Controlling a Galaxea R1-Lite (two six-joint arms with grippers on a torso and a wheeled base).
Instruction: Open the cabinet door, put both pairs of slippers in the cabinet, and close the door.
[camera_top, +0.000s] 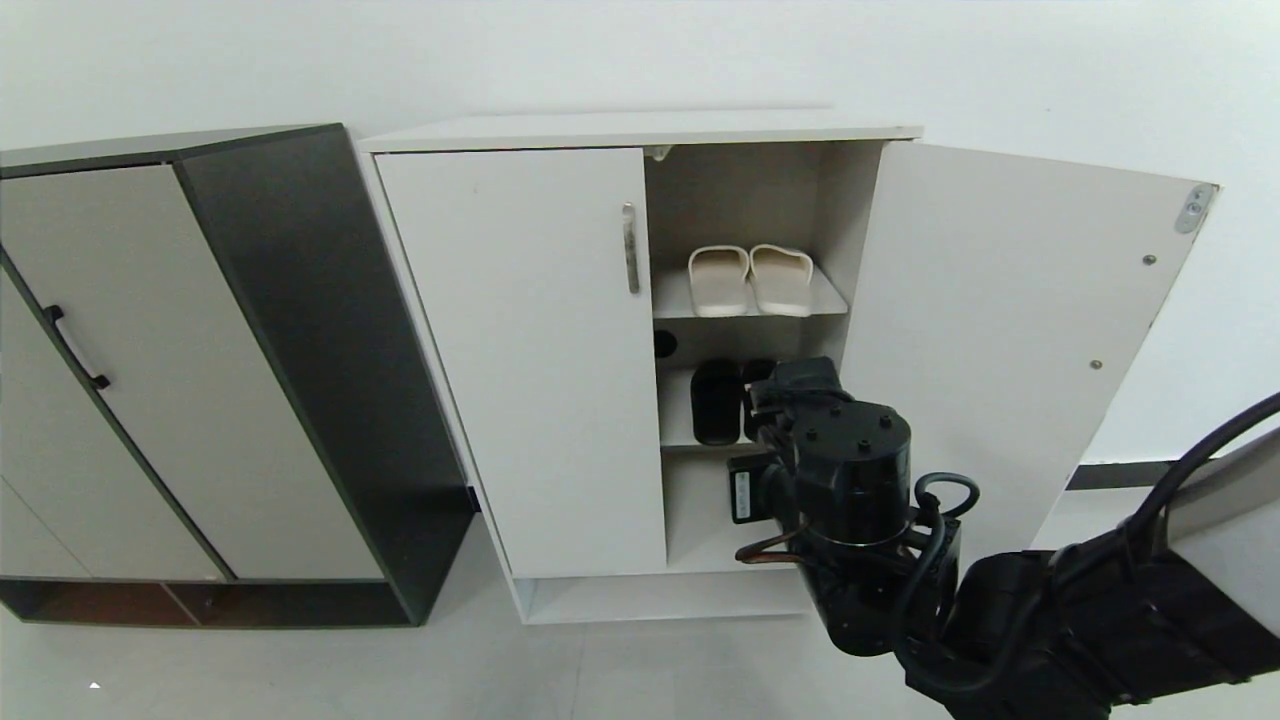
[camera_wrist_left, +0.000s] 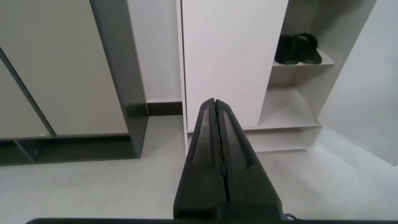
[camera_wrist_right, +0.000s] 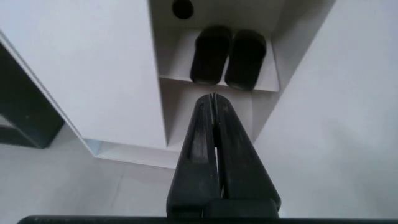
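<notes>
White wall backing a white cabinet (camera_top: 640, 128) whose right door (camera_top: 1000, 330) is standing open.
Cream slippers (camera_top: 750, 280) are sitting on the upper shelf (camera_top: 835, 300), black slippers (camera_top: 715, 400) on the middle one; the right gripper (camera_wrist_right: 214, 98) is hovering before them, fingers pressed together, the left gripper (camera_wrist_left: 214, 102) likewise closed.

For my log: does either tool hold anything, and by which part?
Nothing is held: the left tool and the right tool are both shut and empty.

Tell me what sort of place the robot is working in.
Probably a home entryway, or a mock-up of one: a white shoe cabinet with beige slippers and black slippers on its shelves, and a dark-framed cabinet beside it.
</notes>
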